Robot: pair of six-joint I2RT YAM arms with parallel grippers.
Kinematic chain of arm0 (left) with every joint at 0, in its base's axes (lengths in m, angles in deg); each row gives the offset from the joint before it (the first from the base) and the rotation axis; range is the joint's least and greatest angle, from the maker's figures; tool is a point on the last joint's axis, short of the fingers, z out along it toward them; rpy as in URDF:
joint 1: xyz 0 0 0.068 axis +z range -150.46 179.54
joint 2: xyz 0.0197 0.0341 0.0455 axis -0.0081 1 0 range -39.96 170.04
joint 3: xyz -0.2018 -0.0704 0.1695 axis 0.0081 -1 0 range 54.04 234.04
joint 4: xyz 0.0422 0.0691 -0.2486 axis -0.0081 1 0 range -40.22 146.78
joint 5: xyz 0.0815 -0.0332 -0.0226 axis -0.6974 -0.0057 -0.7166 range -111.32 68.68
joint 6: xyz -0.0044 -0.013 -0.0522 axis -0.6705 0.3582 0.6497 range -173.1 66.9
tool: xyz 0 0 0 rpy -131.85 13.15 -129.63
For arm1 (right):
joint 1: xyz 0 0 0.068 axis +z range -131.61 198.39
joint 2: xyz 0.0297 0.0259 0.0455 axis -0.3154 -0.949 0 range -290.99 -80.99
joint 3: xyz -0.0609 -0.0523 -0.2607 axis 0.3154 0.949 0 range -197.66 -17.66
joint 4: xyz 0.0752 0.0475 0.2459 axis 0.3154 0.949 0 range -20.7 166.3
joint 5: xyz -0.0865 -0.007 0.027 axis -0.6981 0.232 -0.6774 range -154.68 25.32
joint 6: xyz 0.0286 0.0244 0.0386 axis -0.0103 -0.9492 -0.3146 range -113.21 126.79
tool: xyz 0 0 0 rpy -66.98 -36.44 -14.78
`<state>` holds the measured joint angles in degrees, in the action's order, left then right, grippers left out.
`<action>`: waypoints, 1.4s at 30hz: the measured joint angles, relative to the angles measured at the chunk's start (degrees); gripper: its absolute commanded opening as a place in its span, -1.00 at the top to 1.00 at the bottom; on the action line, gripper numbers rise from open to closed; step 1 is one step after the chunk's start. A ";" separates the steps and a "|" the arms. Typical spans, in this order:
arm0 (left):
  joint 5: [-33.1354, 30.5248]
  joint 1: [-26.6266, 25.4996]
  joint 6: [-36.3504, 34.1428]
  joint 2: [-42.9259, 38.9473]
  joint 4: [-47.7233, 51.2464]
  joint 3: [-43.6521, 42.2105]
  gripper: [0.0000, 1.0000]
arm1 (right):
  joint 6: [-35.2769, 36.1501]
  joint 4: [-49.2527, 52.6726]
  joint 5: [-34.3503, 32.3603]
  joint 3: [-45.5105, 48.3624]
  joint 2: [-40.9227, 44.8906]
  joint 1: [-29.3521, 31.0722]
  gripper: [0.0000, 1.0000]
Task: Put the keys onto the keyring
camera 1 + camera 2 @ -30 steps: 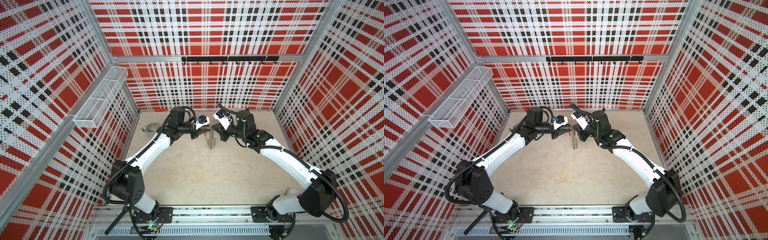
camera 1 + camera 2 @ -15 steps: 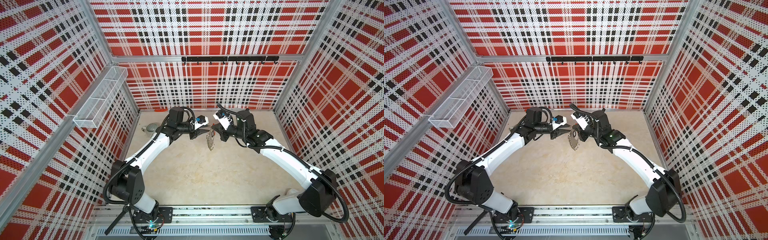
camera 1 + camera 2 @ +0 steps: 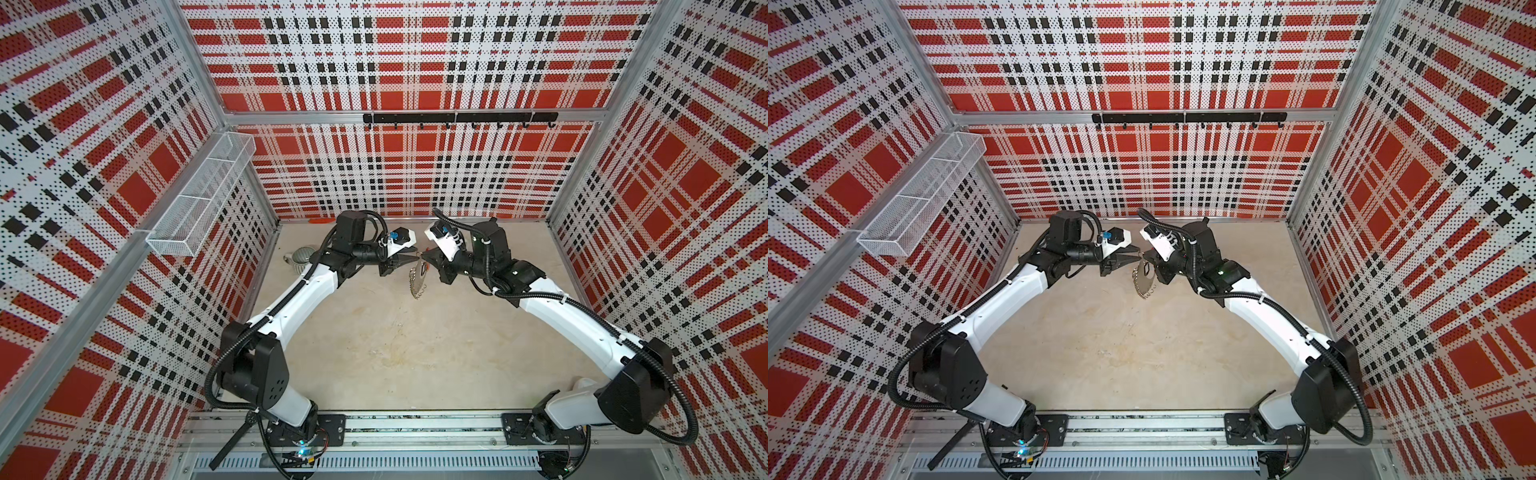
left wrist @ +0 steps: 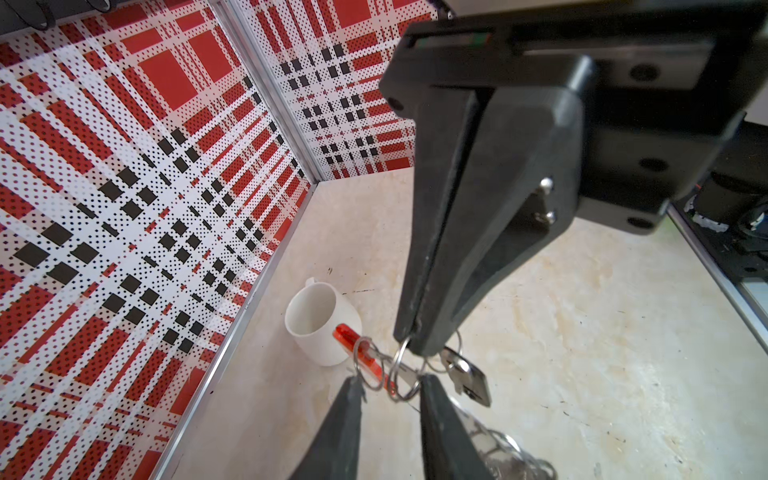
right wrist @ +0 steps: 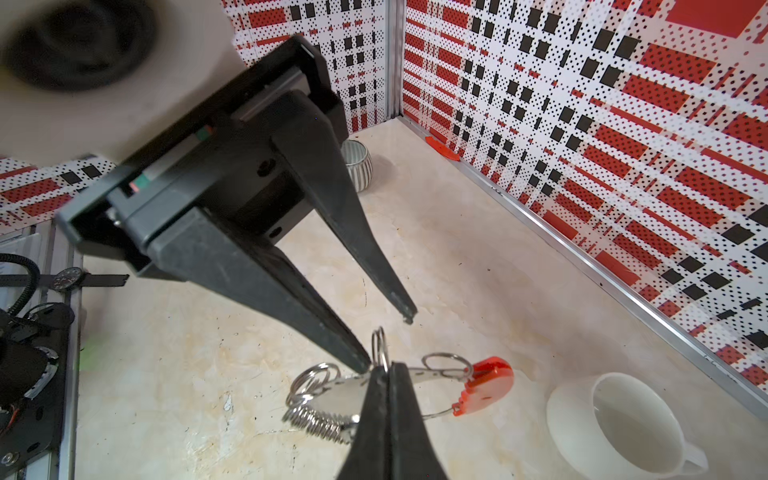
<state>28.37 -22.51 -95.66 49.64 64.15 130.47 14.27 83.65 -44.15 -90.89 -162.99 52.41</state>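
Note:
The keyring (image 3: 417,279) (image 3: 1144,283), a flat grey hoop fringed with small wire rings and with a red-orange section (image 5: 484,386), hangs above the table's far middle. My right gripper (image 5: 388,368) (image 3: 426,261) is shut on its top edge beside an upright small ring. My left gripper (image 4: 391,380) (image 3: 414,260) faces it tip to tip, open, its fingertips (image 4: 354,384) straddling two small rings. The keys (image 4: 469,380), a dark tag with a silvery piece, hang just past the right gripper (image 4: 409,347); they are mostly hidden in the right wrist view.
A white mug (image 4: 320,328) (image 5: 615,424) stands below the grippers near the wall. A ribbed grey cup (image 3: 301,259) sits at the far left. A small orange strip (image 3: 322,220) lies against the back wall. A wire basket (image 3: 199,199) and a hook rail (image 3: 457,118) are on the walls.
The hanging keyring has turned from edge-on to show more of its face. The left jaws are as open as before. Both arms have hardly moved.

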 measured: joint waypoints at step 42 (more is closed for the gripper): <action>5.60 1.60 27.41 -3.63 -28.92 -14.45 1.00 | -5.09 -5.35 1.88 1.53 0.02 0.04 0.38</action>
<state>33.97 -20.91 -68.26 46.02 35.23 116.02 9.18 78.30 -42.27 -89.36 -162.97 52.45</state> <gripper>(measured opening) 0.044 0.213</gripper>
